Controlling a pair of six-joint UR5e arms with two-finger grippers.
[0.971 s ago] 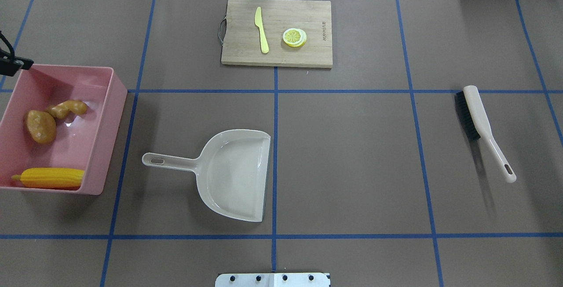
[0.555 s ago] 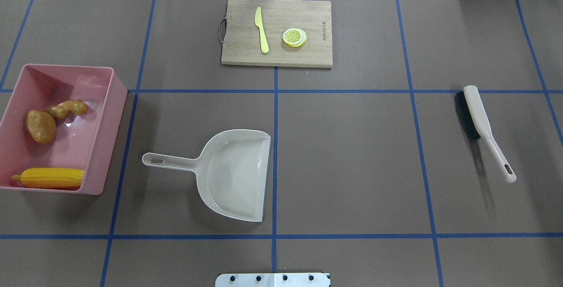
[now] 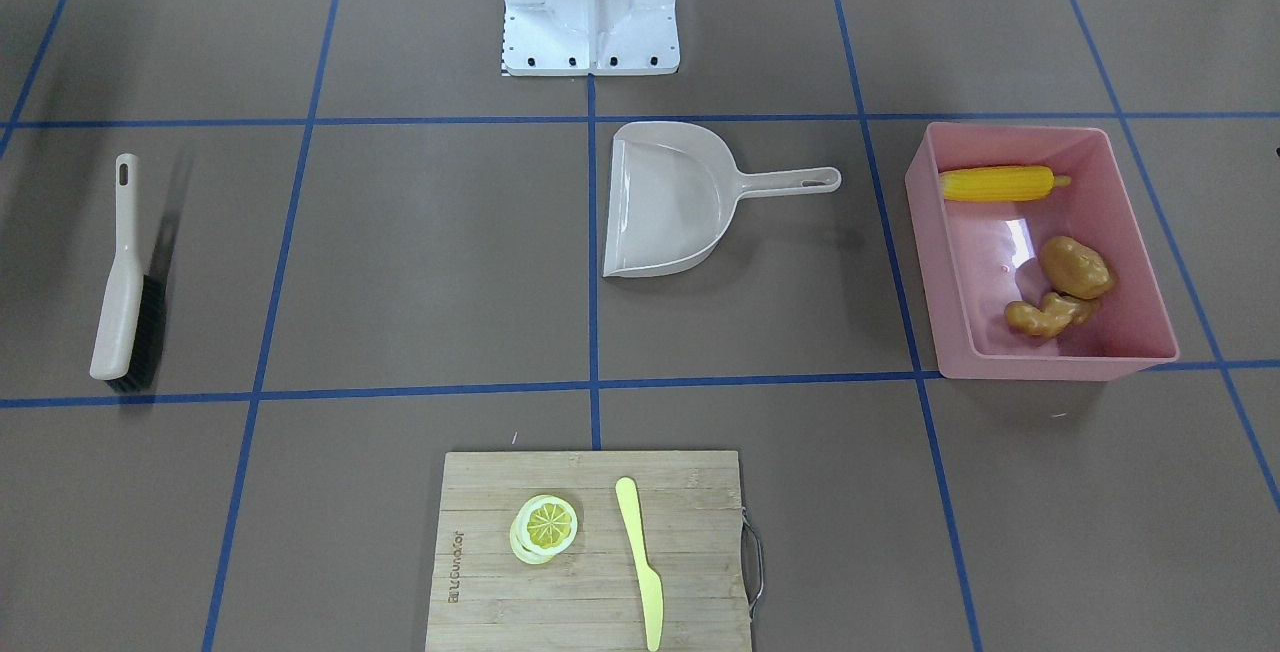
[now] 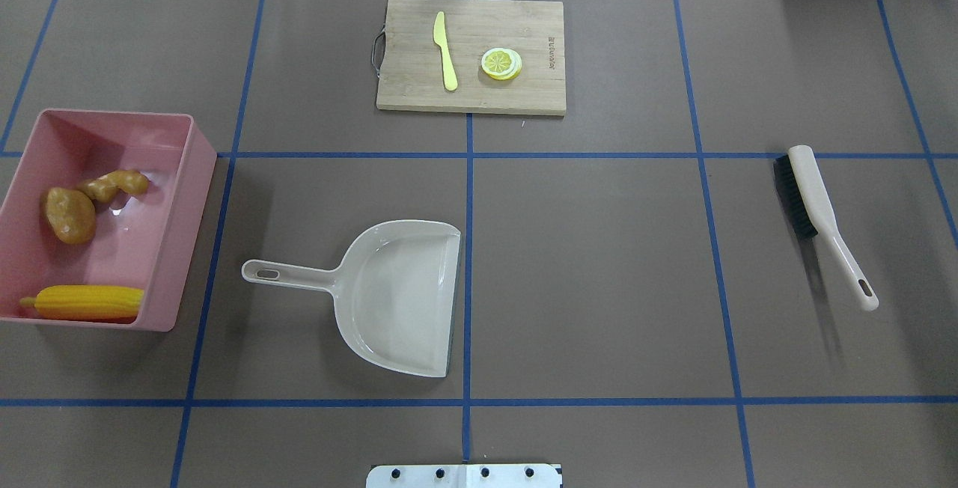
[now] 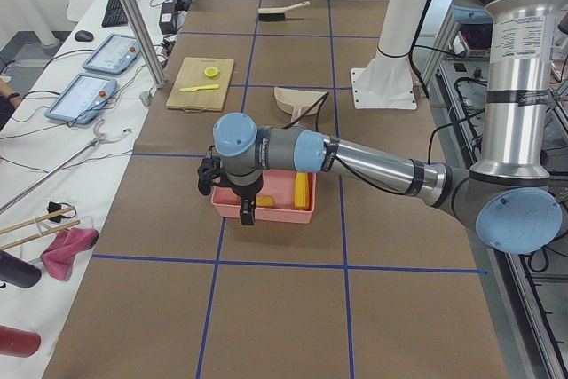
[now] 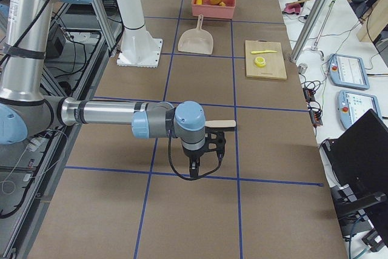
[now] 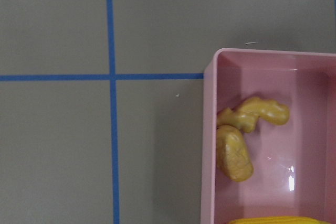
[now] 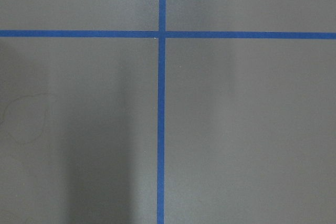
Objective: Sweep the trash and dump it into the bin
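Note:
The pink bin [image 4: 199, 174] stands at the table's left end and holds the trash: a yellow corn cob [image 4: 86, 302], a brown potato [image 4: 69, 214] and a tan ginger root [image 4: 116, 184]. The front-facing view shows the bin [image 3: 925, 232] with the corn [image 3: 998, 182], potato [image 3: 1075, 266] and ginger [image 3: 1045, 316] inside. My left gripper [image 5: 246, 209] hangs by the bin's outer end and appears only in the exterior left view, so I cannot tell its state. Only the exterior right view shows my right gripper [image 6: 194, 165], state unclear.
A beige dustpan [image 4: 397, 297] lies empty mid-table, handle toward the bin. A beige brush [image 4: 819, 211] with black bristles lies at the right. At the far edge, a wooden cutting board [image 4: 404, 91] carries a pale yellow knife [image 4: 445, 50] and lemon slices [image 4: 501, 63].
One second ago the tip of my left gripper showed at the overhead view's left edge, over the bin's far corner. It has since left that view. Nothing on the table moved.

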